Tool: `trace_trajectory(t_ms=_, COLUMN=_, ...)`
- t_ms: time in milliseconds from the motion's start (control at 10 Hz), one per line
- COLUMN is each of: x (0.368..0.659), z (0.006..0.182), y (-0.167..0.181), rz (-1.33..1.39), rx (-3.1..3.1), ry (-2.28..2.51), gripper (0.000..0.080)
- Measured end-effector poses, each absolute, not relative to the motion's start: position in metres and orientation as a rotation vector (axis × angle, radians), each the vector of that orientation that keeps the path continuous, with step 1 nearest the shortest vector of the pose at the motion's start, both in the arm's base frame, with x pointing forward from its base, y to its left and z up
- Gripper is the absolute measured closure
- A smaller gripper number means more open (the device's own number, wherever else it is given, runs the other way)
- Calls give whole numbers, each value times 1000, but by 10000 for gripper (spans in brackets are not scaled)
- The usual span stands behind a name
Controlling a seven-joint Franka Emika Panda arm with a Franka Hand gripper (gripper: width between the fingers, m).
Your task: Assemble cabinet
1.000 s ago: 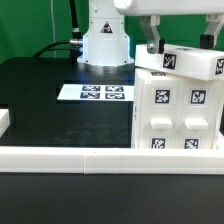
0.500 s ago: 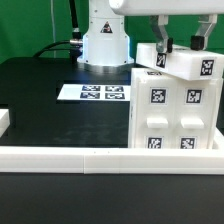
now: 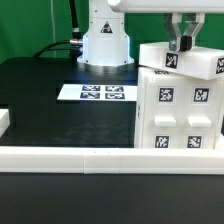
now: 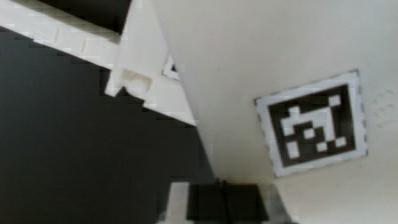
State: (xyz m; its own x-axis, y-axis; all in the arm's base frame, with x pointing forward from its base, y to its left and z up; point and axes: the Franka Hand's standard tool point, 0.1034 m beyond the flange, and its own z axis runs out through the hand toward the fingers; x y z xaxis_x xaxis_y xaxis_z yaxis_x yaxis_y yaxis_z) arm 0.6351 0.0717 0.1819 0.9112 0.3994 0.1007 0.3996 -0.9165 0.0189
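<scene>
End effector point(image 3: 183, 43) sits atop the cabinet point(image 3: 176, 110).

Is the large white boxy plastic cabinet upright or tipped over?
Upright: the large white boxy plastic cabinet stands on the black table, its tagged front vertical.

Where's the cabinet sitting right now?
The cabinet stands upright at the exterior view's right, against the white front rail, right of the marker board; the claw is at its top panel.

Bright even light, soft shadows, low resolution, wrist view blurred close-up
</scene>
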Motion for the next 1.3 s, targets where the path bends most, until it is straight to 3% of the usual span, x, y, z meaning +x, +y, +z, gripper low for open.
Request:
trace_trajectory(t_ms=100, x=634, z=192, y=74, rz=-176, rx=-3051, ry=-700, gripper=783)
trace_trajectory(t_ms=300, x=627, z=199, y=81, rz=-190, rx=-3001, ry=-875, gripper=411)
trace_trajectory(t_ms=400, x=626, z=205, y=83, rz=-198, rx=-2997, ry=-873, gripper=275)
trace_trajectory(t_ms=500, x=627, z=202, y=81, rz=-195, rx=-3000, ry=-870, gripper=89)
trace_trajectory(t_ms=600, x=626, z=202, y=81, rz=-193, rx=-3000, ry=-869, gripper=27)
trace_trajectory(t_ms=900, x=620, z=192, y=91, rz=-153, rx=-3012, ry=-785, gripper=1)
trace_trajectory(t_ms=1300, x=618, z=167, y=88, rz=-175, rx=-3030, ry=-786, gripper=2)
